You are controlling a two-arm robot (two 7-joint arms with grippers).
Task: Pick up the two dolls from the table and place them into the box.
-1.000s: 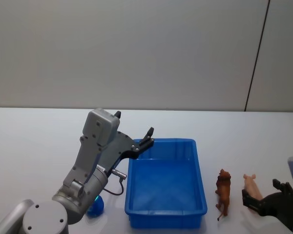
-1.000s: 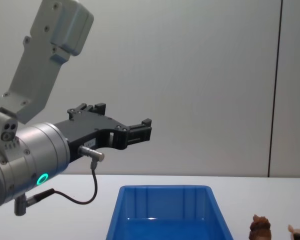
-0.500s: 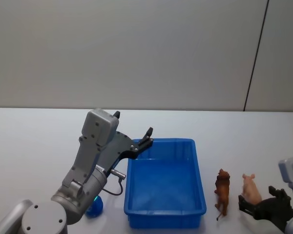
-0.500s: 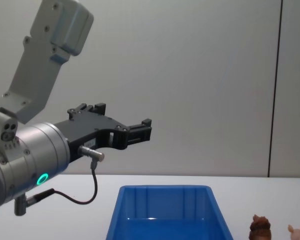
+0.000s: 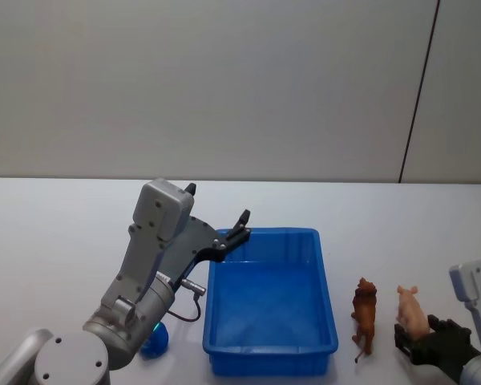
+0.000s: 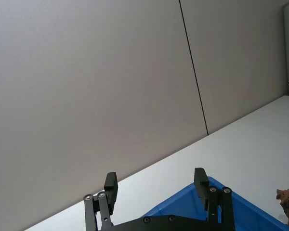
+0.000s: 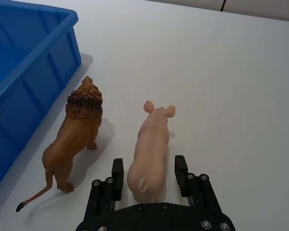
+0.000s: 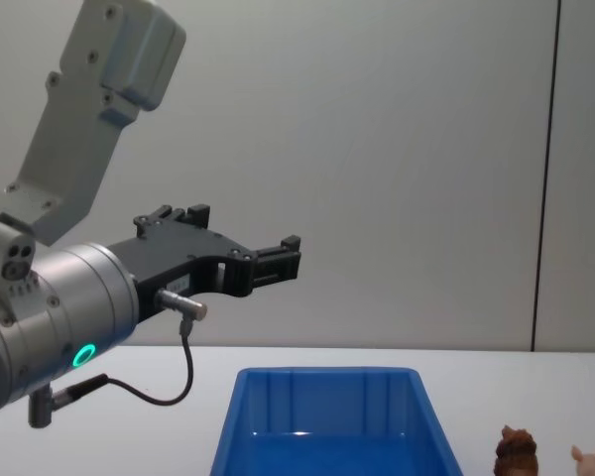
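Observation:
The brown doll [image 5: 365, 314] and the pink doll [image 5: 413, 313] stand on the white table [image 5: 385, 233], just right of the blue box [image 5: 268, 233]. My right gripper [image 5: 421, 346] sits low behind the pink doll. In the right wrist view it is open [image 7: 149, 166], one finger on each side of the pink doll's [image 7: 151, 149] rear with small gaps, and the brown doll [image 7: 79, 132] stands beside it. My left gripper [image 5: 240, 220] hovers open above the box's far left corner, holding nothing [image 6: 155, 179].
The box [image 8: 327, 412] has nothing inside. A small blue object [image 5: 156, 341] lies on the table to the box's left, under my left arm. The table stretches bare beyond the dolls [image 7: 241, 72].
My right gripper has moved in toward the pink doll's rear, so its fingers now stand on either side of it. The left arm, the box and both dolls have not moved.

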